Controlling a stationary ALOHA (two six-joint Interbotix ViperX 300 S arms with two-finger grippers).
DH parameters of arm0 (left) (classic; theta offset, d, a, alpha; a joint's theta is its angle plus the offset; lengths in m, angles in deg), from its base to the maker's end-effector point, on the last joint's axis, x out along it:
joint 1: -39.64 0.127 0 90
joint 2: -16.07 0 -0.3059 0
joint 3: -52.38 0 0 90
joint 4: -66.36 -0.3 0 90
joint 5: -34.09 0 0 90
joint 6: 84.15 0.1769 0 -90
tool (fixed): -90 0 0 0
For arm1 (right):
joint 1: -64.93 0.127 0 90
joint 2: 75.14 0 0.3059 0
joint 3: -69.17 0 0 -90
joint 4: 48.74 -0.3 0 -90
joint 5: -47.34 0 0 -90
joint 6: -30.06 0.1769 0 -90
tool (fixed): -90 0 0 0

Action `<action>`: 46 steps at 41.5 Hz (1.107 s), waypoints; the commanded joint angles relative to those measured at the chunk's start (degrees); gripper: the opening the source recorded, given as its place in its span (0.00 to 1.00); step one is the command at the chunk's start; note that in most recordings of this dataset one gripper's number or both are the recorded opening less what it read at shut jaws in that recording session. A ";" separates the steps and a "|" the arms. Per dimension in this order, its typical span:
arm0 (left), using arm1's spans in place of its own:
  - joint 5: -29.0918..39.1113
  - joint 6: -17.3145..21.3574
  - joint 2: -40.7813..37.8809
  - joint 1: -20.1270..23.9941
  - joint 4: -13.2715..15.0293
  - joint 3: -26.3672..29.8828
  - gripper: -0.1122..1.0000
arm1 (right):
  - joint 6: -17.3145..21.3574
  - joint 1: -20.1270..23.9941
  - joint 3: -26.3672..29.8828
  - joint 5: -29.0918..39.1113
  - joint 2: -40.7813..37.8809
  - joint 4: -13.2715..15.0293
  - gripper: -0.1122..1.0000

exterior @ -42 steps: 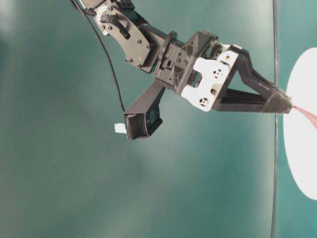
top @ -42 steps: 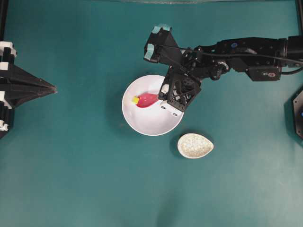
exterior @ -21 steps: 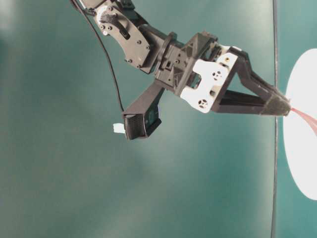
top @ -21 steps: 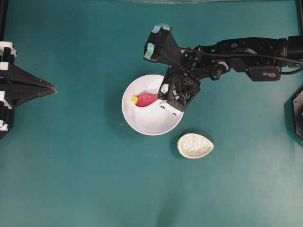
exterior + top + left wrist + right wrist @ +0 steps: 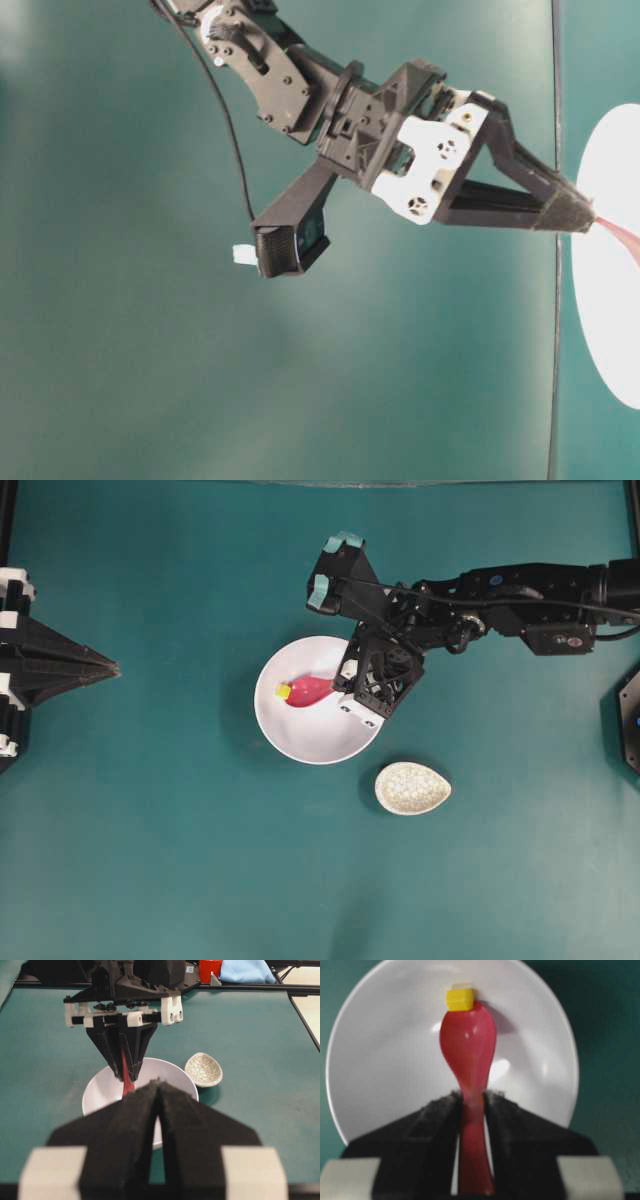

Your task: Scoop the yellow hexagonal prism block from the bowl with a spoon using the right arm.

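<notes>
A: Near side first, left wrist view?
B: Left gripper (image 5: 156, 1090) up close, fingers pressed together, nothing between. Parked at left edge of teal table (image 5: 150, 860) in overhead view, tips aimed toward middle.

A: Beyond that?
B: White bowl (image 5: 300, 745) near table centre, a bit toward far edge. Small speckled egg-shaped dish (image 5: 412, 787) just beside bowl, toward right & near edge, not touching.

A: Right side?
B: Right gripper (image 5: 471, 1107) clamped on handle of pink-red spoon (image 5: 468, 1047), both fingers tight vs. handle. Right arm (image 5: 500, 590) reaching in from right edge, wrist over bowl's right rim.

A: Block?
B: Yellow hexagonal prism block (image 5: 458, 998) inside bowl, touching front tip of scoop, at left part of bowl in overhead view (image 5: 284, 691). On the lip or just beyond it: can't tell. Scoop low over bowl's inner wall, pointing toward left edge.

A: Table-level view?
B: Only gripper tips meeting spoon handle at bowl rim (image 5: 610, 300); block not visible there.

A: Furthest back?
B: Red cup (image 5: 210, 968) & blue cloth (image 5: 247, 970) past far edge, behind frame rail.
</notes>
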 commanded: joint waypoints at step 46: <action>-0.26 0.18 -0.44 0.09 -0.18 1.67 0.12 | 0.53 1.49 -3.78 -5.63 2.55 -0.26 0.19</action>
